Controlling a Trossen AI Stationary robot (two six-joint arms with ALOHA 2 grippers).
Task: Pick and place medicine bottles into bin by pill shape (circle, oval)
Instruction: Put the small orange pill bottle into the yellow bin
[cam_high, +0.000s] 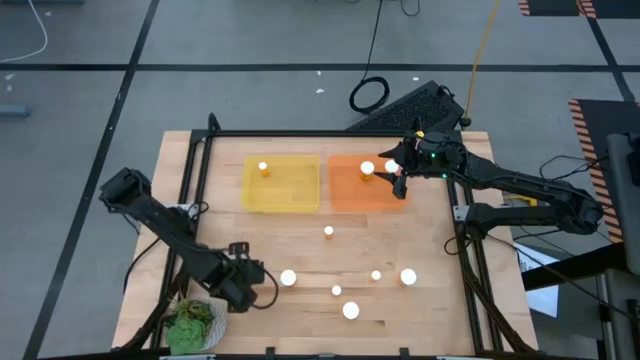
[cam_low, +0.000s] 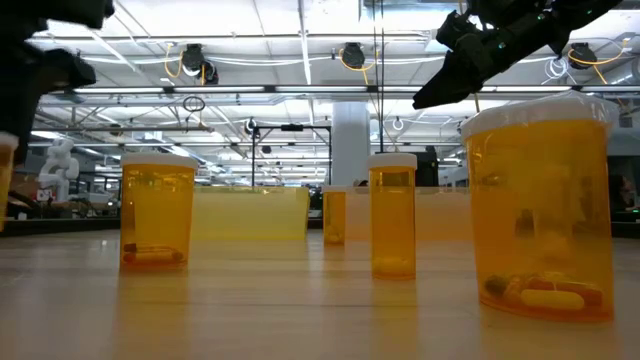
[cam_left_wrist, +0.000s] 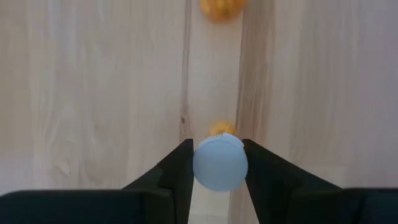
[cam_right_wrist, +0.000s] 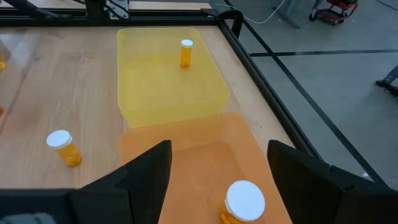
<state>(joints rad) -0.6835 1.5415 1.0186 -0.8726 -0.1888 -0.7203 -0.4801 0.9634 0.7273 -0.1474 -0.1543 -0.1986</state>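
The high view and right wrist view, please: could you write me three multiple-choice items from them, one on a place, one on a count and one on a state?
1. Where is the right gripper?
A. Over the yellow bin
B. Over the orange bin
C. Beside the green leafy object

2. How many medicine bottles stand in the yellow bin?
A. None
B. One
C. Three

3. What state is the right gripper in?
A. Open and empty
B. Shut on a bottle
C. Shut on nothing

Answers:
1. B, since the right gripper hangs above the orange bin, with a white-capped bottle in the bin below it.
2. B, since a single medicine bottle stands in the yellow bin.
3. A, since its fingers stand wide apart with nothing between them.

The left gripper holds a bottle above the table near its front edge.
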